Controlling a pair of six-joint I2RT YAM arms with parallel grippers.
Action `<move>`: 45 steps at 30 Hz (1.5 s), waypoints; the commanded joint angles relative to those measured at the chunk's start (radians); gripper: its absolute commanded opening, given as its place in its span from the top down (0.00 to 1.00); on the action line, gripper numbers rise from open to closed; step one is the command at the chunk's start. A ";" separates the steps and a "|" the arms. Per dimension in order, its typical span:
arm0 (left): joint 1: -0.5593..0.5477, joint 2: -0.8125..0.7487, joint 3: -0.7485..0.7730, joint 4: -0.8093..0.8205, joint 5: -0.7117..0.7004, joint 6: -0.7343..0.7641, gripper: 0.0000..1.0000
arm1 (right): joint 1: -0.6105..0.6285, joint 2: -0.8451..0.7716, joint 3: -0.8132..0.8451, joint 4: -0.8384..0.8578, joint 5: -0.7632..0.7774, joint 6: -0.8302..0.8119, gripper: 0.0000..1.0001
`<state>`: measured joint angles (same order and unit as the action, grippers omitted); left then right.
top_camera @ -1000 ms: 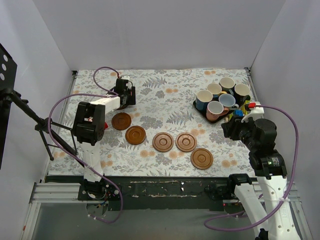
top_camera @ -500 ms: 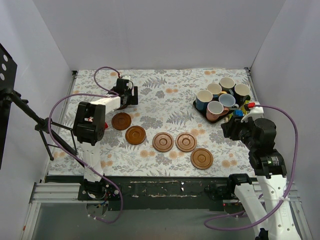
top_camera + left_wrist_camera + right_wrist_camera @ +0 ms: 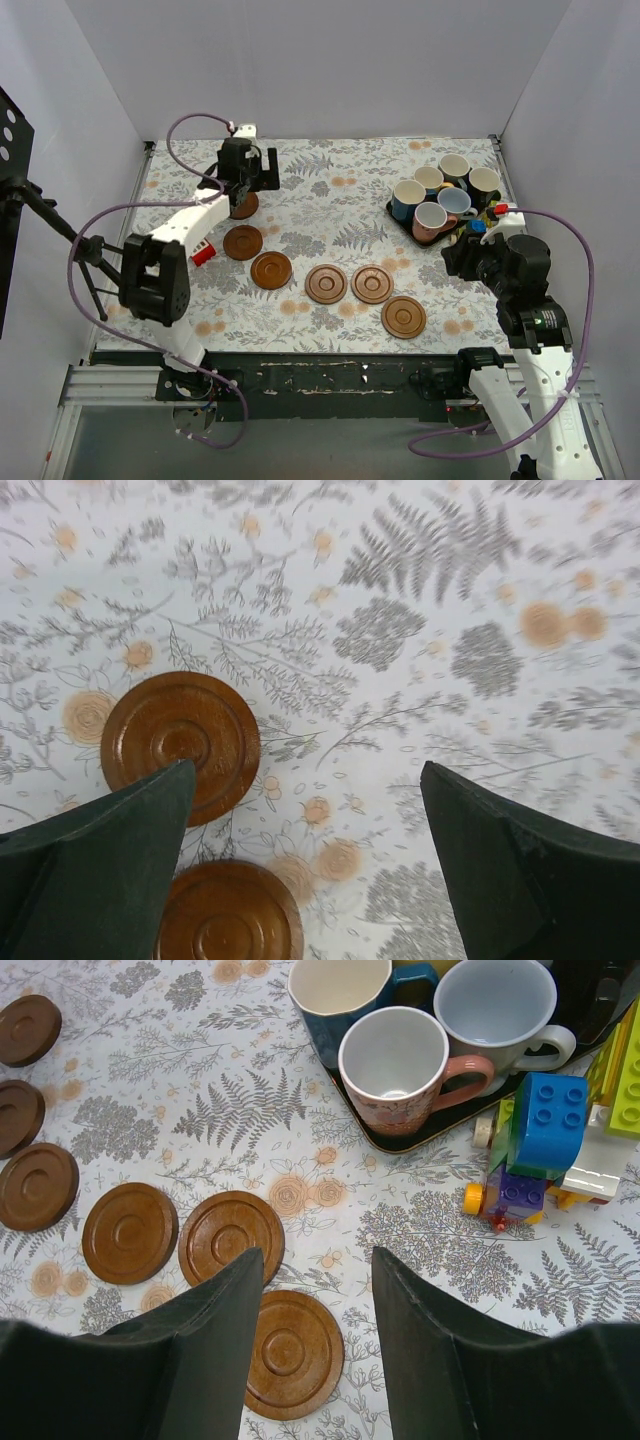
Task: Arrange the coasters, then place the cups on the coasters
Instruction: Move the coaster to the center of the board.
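Since all six lie flat on the cloth (image 3: 340,195), coasters (image 3: 326,284): no cup on any; loose curved row, far-left to near-right, across the mid-front of cloth.
far-left coaster (image 3: 243,207): partly hidden under L gripper in top view; next coaster just beside it on the near side.
near-right coaster (image 3: 404,317): a bit off the row, closest to R arm; in R wrist view it shows below the gap btw the R fingers.
cups (image 3: 431,219): six, upright, packed together on tray at far right; well apart from most coasters. Dark blue, pink and light blue on the tray's near side, others behind.
tray (image 3: 440,1128): black, only its rim shows btw cups.
toy blocks (image 3: 545,1125): coloured, on cloth just beside tray's right side.
L gripper (image 3: 305,775): fingers spread wide, nothing btw them; up off the cloth at far left. Wrist view: one coaster partly behind a finger, 2nd at bottom edge.
R gripper (image 3: 318,1260): fingers partly apart, nothing pinched; above cloth, near the tray's near side.
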<state>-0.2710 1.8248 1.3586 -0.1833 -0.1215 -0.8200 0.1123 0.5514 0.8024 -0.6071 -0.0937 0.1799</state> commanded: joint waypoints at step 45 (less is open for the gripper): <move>-0.094 -0.176 -0.323 -0.148 -0.081 -0.076 0.36 | 0.000 -0.001 0.008 0.050 -0.060 0.013 0.45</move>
<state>-0.3641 1.6581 1.0195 -0.3252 -0.1719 -0.9104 0.1123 0.5579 0.8024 -0.5961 -0.1413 0.1955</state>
